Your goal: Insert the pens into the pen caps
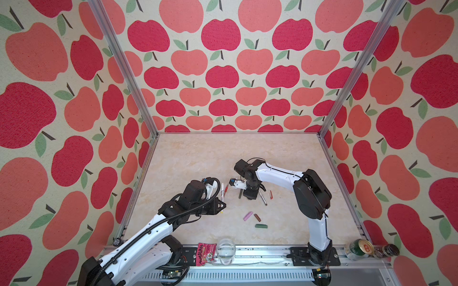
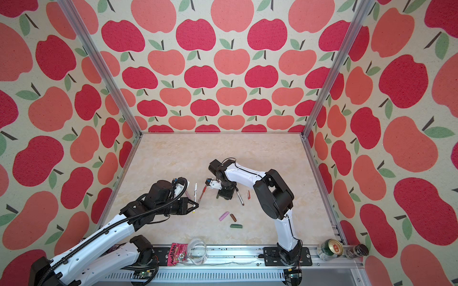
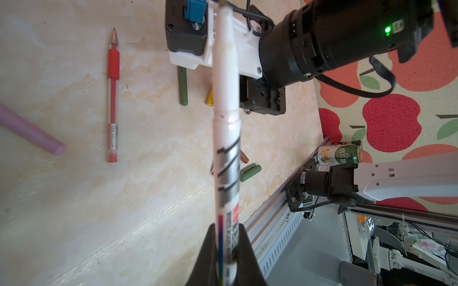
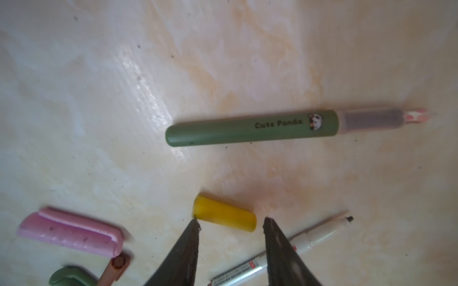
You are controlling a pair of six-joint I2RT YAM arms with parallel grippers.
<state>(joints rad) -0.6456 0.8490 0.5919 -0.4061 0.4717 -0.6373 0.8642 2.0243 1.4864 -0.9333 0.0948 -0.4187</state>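
Front rail, ahead of the worktop (image 1: 198, 161): snack packet (image 1: 205, 253) and glass (image 1: 226, 250) mid-rail, can (image 1: 358, 248) and jar (image 1: 386, 251) at the right end.

Nearest on the worktop, right of centre, are three loose caps lying flat. The dark green cap (image 1: 261, 225) is closest. The pink cap (image 1: 248, 216) and brown cap (image 1: 257, 217) sit just behind it, just beside each other.

Left claw (image 3: 226, 250): pressed together on the white pen (image 3: 226, 138), pinching it near the printed back end. The barrel runs out past the fingertips toward the far wall, uncapped.

Just past that, both top views show the red pen (image 2: 202, 193) flat on the worktop, immediately right of the held pen. The lilac pen (image 2: 188, 194) is to its left, partly hidden under the left wrist.

Right claw (image 4: 230, 220): pointing down at the yellow cap (image 4: 224, 213), jaws spread. One fingertip (image 4: 194, 222) is at the cap's end and the other stands slightly clear of the opposite end, so it isn't clamped. The cap lies flat between the dark green pen (image 4: 250, 128) and the second white pen (image 4: 309, 240). The green one is printed "Cute Panda" and has its nib bare. The second white pen has its dark tip exposed.

In a top view the red cap (image 1: 271, 195) lies right of the second white pen, apart from it.
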